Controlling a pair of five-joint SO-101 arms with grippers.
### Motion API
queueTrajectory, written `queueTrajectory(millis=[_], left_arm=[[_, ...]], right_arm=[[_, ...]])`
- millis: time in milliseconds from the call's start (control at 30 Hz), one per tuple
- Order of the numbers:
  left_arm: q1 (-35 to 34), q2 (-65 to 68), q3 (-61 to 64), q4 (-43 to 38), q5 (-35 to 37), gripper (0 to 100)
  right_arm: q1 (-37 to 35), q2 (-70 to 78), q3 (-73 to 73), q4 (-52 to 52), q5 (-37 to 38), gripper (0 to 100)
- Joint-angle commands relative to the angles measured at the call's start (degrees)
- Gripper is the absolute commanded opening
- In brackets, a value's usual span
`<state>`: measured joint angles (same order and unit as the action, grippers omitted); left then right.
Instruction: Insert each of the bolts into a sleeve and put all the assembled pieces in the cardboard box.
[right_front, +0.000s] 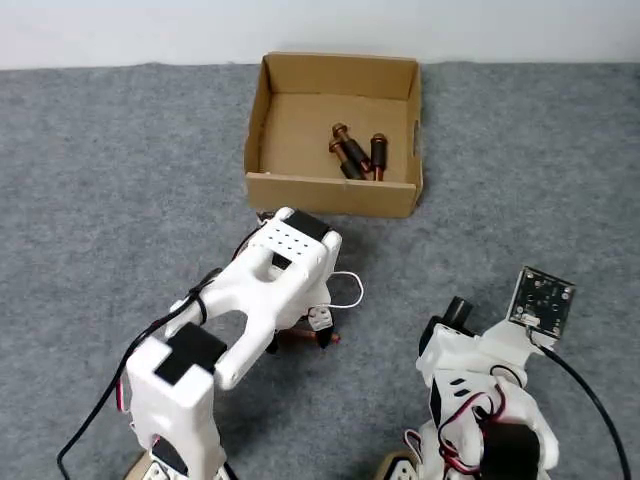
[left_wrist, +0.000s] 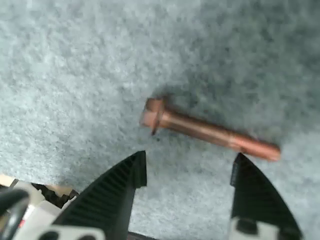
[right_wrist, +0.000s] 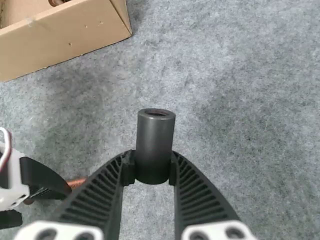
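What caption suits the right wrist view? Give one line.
Right claw clamps a dark sleeve above grey carpet, the cardboard box corner beyond.

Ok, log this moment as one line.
left gripper: open over bolt | right gripper: shut on sleeve | cardboard box: assembled pieces inside

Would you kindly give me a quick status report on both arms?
Left claw open over loose bolt. Right claw shut on sleeve. Assembled pieces in cardboard box. No obstruction seen.
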<state>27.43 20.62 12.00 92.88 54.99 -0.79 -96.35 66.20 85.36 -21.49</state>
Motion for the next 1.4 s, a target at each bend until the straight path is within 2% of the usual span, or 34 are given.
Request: queueTrajectory(millis=[0, 333, 1167, 1367], left_arm=[[-1.5, 1.2, -0.3, -3.3, -0.5, 28], [-6.4, 4.3, -0.6, -10.1, -0.5, 28], [-7.1, -12.0, -0.6, -9.4, -0.7, 27], [-9.0, -11.8, -0.3, -13.7, 2.0, 27]], right_arm=[[0.4, -0.2, -0.3, -1.4, 0.7, 0.8], [0.4, -0.2, -0.3, -1.4, 0.7, 0.8], [0.3, -0.2, -0.3, -1.4, 0.7, 0.8], [0.3, -0.2, -0.3, -1.4, 0.7, 0.8]])
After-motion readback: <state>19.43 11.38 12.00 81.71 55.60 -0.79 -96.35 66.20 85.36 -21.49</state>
